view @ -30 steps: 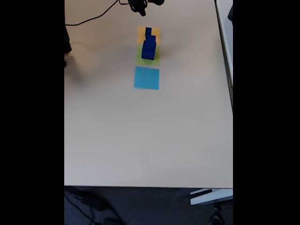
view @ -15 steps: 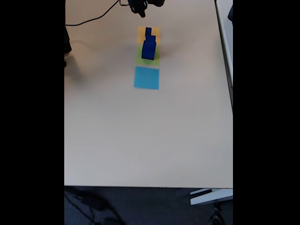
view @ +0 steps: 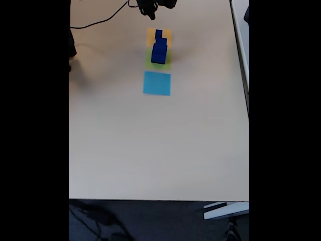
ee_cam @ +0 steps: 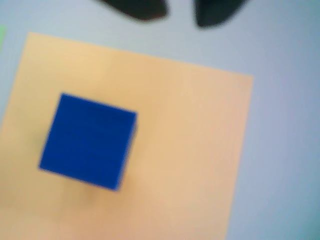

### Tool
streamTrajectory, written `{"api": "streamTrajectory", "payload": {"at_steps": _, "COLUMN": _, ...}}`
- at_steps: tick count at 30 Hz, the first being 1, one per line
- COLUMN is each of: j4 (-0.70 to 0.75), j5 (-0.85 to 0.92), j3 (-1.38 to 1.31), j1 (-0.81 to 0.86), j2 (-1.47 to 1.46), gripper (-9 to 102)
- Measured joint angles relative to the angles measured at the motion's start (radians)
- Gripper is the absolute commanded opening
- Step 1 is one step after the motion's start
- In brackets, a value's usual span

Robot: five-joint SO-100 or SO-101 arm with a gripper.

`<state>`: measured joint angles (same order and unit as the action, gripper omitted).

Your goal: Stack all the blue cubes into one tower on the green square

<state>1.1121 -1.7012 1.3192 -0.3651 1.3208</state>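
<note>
blue, dark and royal: one lone cube (ee_cam: 87, 141) sitting flat on the orange-yellow square (ee_cam: 180, 150) in the wrist view, toward that patch's left half, touching nothing else. seen from the fixed view as the small cube (view: 159, 33) on the far patch (view: 165, 34), just behind the tower (view: 159, 51) of blue cubes standing on the green square (view: 166, 64). exact count of cubes in the tower hard to tell at this size, though clearly more than one high. light-blue square (view: 157, 83) nearest the camera, bare. probably left for last, that lone cube, since sitting outside the green patch means not yet part of the stack. fingers (ee_cam: 179, 12) showing as two dark blurred tips at the top edge of the wrist view, parted with a clear gap and gripping nothing; same fingers (view: 149, 12) up at the far edge of the counter (view: 150, 150) in the fixed view, beyond the orange-yellow patch and apart from the cube. spread apart presumably to be ready for closing around the loose cube, which lies below and to the left of the gap in the wrist view, so not yet lined up. next move likely needing a shift over the cube before descending, then a careful lift over the tower, tall enough to be knocked by a low pass.
</note>
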Motion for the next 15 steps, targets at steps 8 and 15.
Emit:
{"api": "streamTrajectory", "payload": {"at_steps": 8, "j4": 0.0, "j5": -0.015, "j3": 0.061, "j1": -0.014, "j2": 0.0, "gripper": 0}}
{"api": "streamTrajectory", "payload": {"at_steps": 15, "j4": 0.0, "j5": -0.02, "j3": 0.152, "j1": -0.014, "j2": 0.038, "gripper": 0}}
